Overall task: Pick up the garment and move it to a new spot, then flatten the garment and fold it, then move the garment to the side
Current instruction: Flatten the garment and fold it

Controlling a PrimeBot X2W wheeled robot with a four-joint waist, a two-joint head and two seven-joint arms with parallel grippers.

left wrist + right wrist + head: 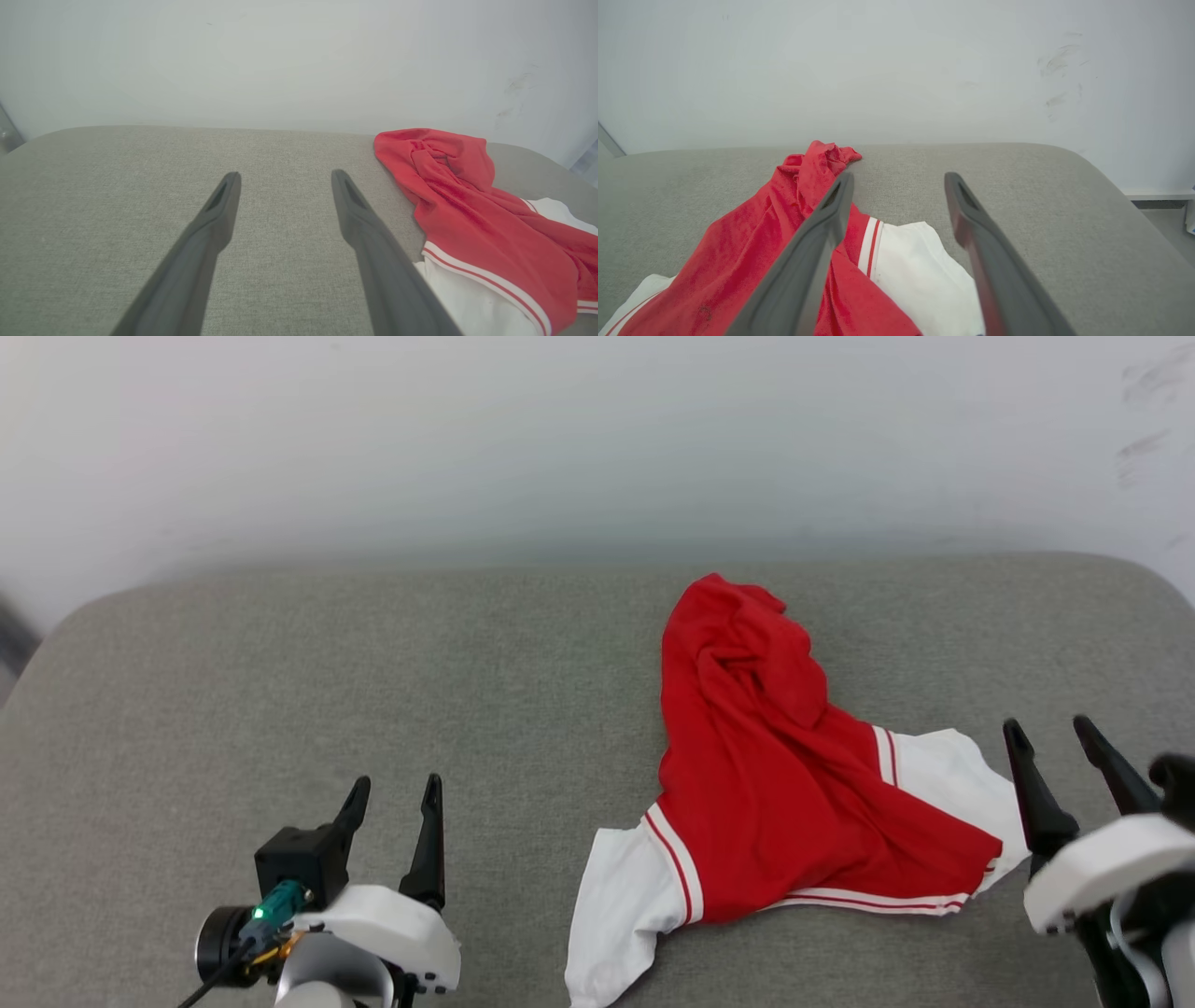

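On grey cushion (373, 691), garment (766, 775) crumpled, wall (560, 448) bhd

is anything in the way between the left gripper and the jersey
Nothing visible does. Only bare grey cushion lies between the open left gripper and the crumpled garment, which lies off to that gripper's right.

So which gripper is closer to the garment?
Right. The right gripper is at the white sleeve edge of the garment; the left gripper stands clear to its left.
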